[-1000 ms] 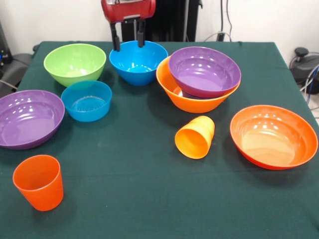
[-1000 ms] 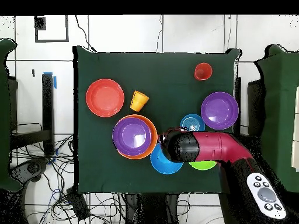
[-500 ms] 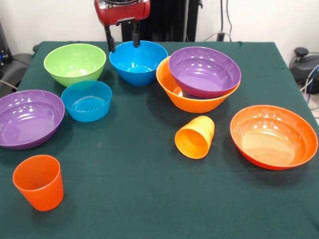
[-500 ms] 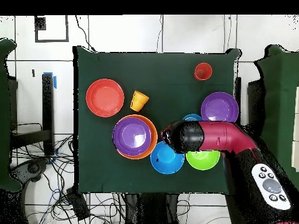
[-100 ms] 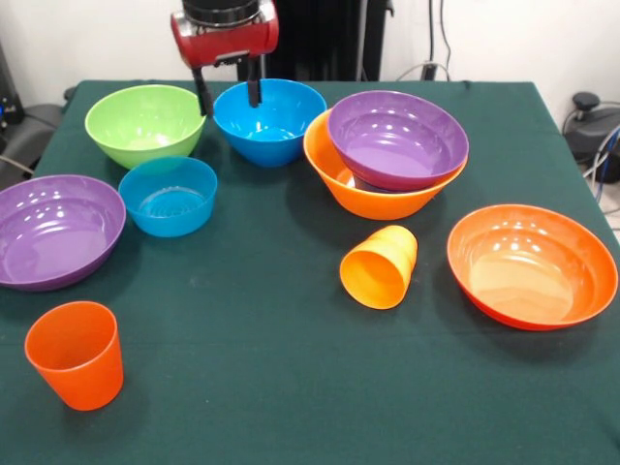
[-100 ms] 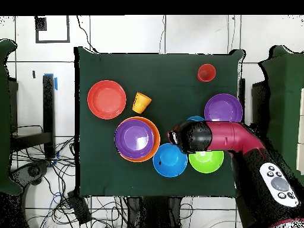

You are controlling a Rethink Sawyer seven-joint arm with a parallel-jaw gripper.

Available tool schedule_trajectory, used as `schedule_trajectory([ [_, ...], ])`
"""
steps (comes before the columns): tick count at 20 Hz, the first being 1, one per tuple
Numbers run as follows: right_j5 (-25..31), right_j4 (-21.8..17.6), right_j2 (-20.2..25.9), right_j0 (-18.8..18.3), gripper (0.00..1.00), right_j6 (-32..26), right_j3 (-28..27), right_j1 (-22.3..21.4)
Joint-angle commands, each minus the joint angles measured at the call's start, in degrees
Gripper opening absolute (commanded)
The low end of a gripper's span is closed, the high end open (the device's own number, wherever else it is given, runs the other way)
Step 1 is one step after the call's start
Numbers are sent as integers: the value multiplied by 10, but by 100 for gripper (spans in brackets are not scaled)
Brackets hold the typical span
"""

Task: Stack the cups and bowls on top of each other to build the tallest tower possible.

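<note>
Stacking set, near to far; we read no brand, label or writing.

We list the red-orange cup (image 5: 76, 354) upright nearest, the yellow-orange cup (image 5: 380, 265) tipped on its side, then the tower (image 5: 387, 155): a purple bowl nested in the yellow-orange one. Farthest, the gripper (image 5: 229, 93), fingers apart and empty, hangs between the green bowl (image 5: 145, 123) and the blue bowl (image 5: 269, 120).

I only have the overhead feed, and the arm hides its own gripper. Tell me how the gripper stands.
Observer: From the front, the gripper is open and holds nothing.
Operator: Place it for me.
Observer: It hangs in the air, higher and nearer the front than the medium blue bowl, on the side facing the green bowl.
Operator: Report on the small blue bowl under the arm.
Observer: The small blue bowl stands upright and empty, clear of the gripper.
</note>
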Motion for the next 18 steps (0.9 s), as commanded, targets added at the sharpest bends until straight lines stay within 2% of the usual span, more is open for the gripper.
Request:
schedule_trajectory([
  [1,20,-69,32,-1,100,-115,-52,50],
  [18,11,-118,45,-34,100,-127,-64,80],
])
